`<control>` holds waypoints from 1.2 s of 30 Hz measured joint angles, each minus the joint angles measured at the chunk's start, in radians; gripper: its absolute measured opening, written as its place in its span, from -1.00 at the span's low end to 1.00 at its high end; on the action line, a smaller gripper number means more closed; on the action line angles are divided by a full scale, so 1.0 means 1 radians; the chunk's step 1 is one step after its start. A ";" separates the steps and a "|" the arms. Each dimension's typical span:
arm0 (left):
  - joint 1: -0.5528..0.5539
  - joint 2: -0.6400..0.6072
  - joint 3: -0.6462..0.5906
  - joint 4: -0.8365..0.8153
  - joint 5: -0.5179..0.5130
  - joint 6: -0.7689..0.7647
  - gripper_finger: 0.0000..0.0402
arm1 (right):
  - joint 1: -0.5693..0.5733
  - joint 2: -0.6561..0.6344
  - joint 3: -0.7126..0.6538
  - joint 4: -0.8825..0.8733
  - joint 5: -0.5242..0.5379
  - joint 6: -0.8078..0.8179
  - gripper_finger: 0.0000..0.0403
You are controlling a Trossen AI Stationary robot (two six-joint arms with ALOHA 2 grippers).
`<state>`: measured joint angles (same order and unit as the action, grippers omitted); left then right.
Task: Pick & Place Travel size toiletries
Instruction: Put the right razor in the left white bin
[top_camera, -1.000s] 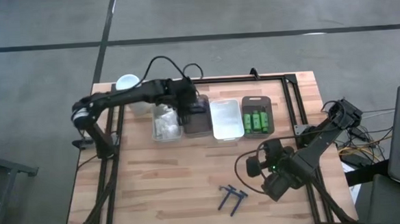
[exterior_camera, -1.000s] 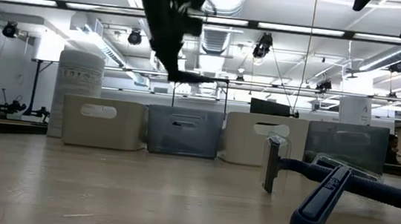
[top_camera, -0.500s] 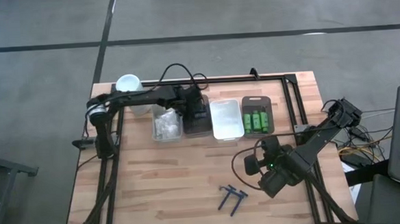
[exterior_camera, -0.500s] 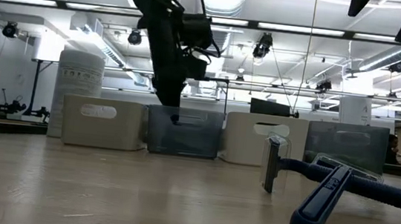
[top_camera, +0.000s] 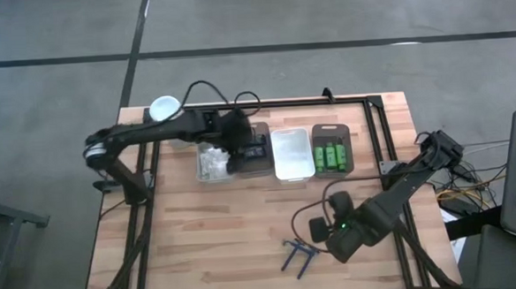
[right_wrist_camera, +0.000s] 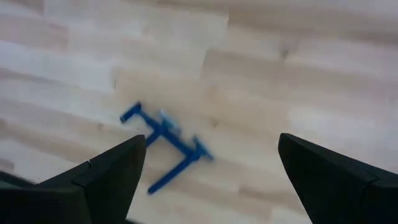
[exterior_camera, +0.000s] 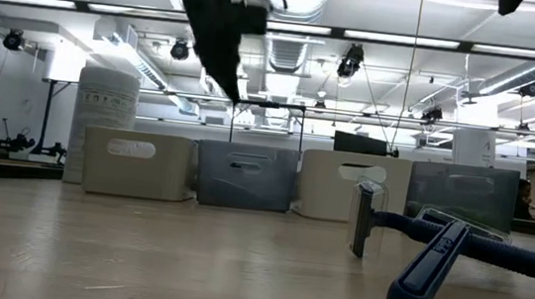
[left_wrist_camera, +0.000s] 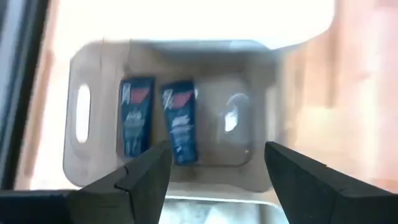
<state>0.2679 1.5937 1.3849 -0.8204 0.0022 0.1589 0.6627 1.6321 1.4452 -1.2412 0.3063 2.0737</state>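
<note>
In the high view my left gripper (top_camera: 238,147) hangs open above the dark tray (top_camera: 256,153). Its wrist view shows two small black blocks (left_wrist_camera: 158,121) lying side by side on the floor of that tray (left_wrist_camera: 81,74), with my open left gripper (left_wrist_camera: 217,177) above them and touching nothing. Two dark blue T-shaped razors (top_camera: 297,254) lie crossed on the wood near the table's near edge. My right gripper (top_camera: 335,235) hovers open just right of them. The right wrist view shows the razors (right_wrist_camera: 166,147) ahead of my right gripper (right_wrist_camera: 211,180). White packets (top_camera: 212,161) and green bottles (top_camera: 332,154) sit in their trays.
Several trays stand in a row at the table's far side, among them a white tray (top_camera: 292,153) between the dark one and the bottle tray. A tall white cylinder (top_camera: 163,108) stands at the far left corner. Bare wood (top_camera: 218,235) lies left of the razors.
My left gripper dipped down into the dark tray half a second ago and has risen above it again. My right gripper has moved toward the table's near edge and left, closer to the razors. The razors have not moved.
</note>
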 joint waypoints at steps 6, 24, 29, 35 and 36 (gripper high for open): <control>-0.088 -0.155 0.000 0.001 0.003 -0.006 0.29 | -0.003 0.090 0.000 0.097 -0.124 0.090 0.81; -0.156 -0.559 -0.305 0.037 0.062 -0.082 0.28 | -0.002 0.372 0.035 0.426 -0.338 0.220 0.80; -0.156 -0.635 -0.379 0.063 0.105 -0.090 0.28 | -0.006 0.430 0.057 0.436 -0.341 0.224 0.66; -0.157 -0.683 -0.393 0.068 0.117 -0.093 0.28 | -0.023 0.477 0.060 0.437 -0.341 0.223 0.36; -0.157 -0.688 -0.393 0.069 0.117 -0.093 0.28 | -0.025 0.480 0.060 0.433 -0.344 0.223 0.30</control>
<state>0.1114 0.9058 0.9920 -0.7517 0.1187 0.0662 0.6377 2.1120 1.5052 -0.8079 -0.0379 2.2970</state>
